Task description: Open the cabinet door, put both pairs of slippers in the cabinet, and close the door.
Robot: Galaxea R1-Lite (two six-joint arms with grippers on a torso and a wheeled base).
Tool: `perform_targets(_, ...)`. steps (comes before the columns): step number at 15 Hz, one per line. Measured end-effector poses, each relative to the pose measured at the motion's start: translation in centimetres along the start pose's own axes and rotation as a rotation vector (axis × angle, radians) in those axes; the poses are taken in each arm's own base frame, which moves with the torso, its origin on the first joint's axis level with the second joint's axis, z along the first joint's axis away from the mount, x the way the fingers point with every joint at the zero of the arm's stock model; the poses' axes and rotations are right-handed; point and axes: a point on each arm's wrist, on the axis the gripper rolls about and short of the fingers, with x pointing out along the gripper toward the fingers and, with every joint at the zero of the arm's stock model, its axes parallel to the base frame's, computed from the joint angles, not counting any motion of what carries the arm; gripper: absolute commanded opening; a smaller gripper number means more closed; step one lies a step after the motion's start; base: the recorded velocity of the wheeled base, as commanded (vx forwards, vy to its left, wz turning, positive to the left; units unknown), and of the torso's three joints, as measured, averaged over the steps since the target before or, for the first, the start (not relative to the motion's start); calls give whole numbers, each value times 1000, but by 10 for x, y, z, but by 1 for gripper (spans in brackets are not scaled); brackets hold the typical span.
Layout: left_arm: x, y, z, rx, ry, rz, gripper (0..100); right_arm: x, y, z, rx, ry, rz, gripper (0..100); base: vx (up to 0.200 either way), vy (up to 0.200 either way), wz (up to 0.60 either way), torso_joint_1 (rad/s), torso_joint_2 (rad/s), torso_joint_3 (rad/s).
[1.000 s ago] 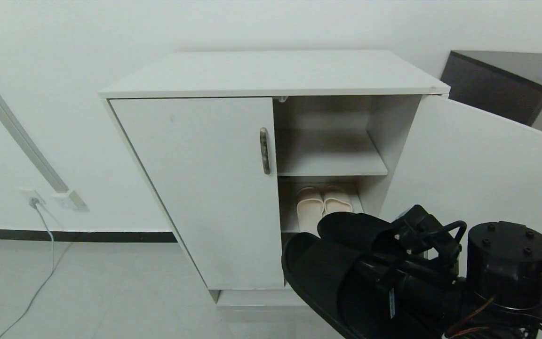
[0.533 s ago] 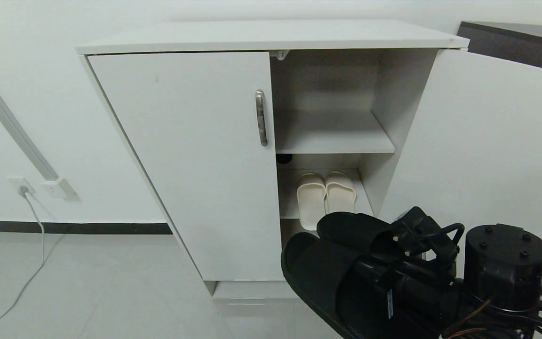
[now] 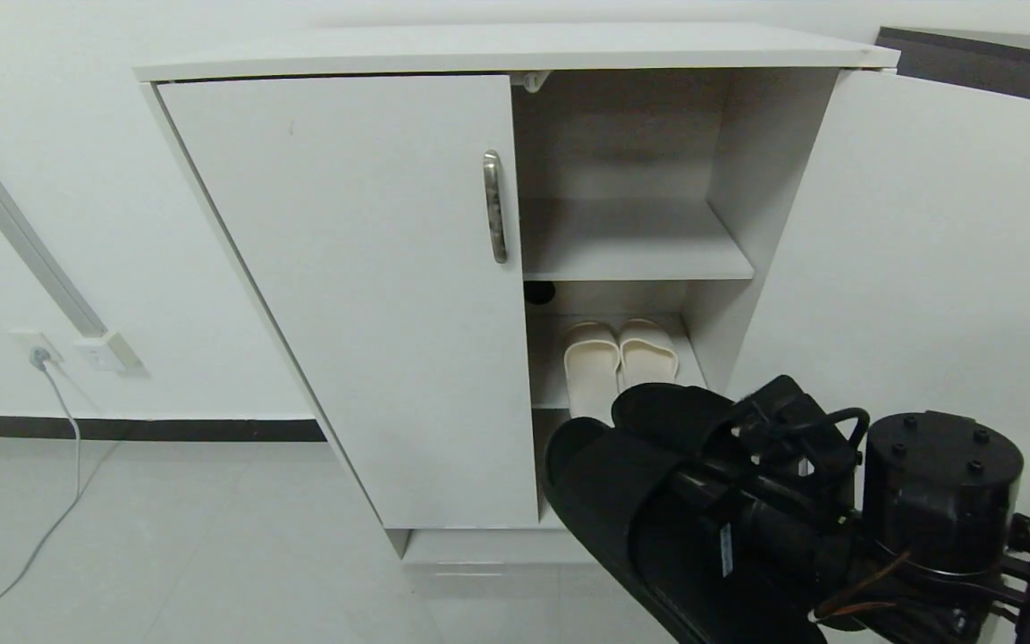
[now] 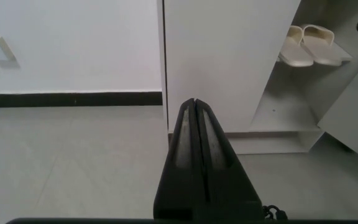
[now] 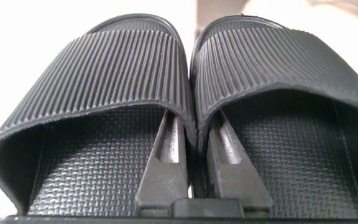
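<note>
Two black slippers are seen nearest, held side by side in the air by the right gripper. They are made of soft rubber, with ribbed straps and bumpy soles. In the right wrist view, one of the two fingers is tucked under each strap, and the slippers' inner walls are squeezed together between them. The left gripper is held low over the floor, and its two long flat fingers are pressed together with nothing between them. The floor is made of smooth pale tiles, and lots of open room is left on it to the left. Behind the black slippers stands one white cabinet, made of flat boards with straight edges. It has two doors. The left door is shut, and one thin metal handle is fixed near its inner edge. The right door is swung wide open, so the right half can be looked into. Two shelves are seen inside. The top shelf is bare. Two cream slippers, smooth and rounded, are set side by side on the lower shelf, with their toes pointing inward. The black slippers are held just in front of this open half, low down. Farthest away, on the white wall, one socket is seen with one grey cable hanging to the floor.
</note>
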Motion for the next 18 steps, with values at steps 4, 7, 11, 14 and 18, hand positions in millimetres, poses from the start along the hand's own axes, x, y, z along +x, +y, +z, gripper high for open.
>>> perform_targets(4,0,0,0,0,0,-1,0,21,24,37,84,83,-298,0,0,0,0,0,0,0)
perform_targets(7,0,0,0,0,0,-2,0,25,44,78,156,21,-408,0,0,0,0,0,0,0)
perform_targets(11,0,0,0,2,0,-1,0,31,46,114,166,-15,-450,0,0,0,0,0,0,0)
perform_targets(14,0,0,0,3,0,-1,0,39,37,120,181,-21,-485,0,0,0,0,0,0,0)
perform_targets(18,0,0,0,1,0,-2,0,46,33,116,180,-12,-505,0,0,0,0,0,0,0)
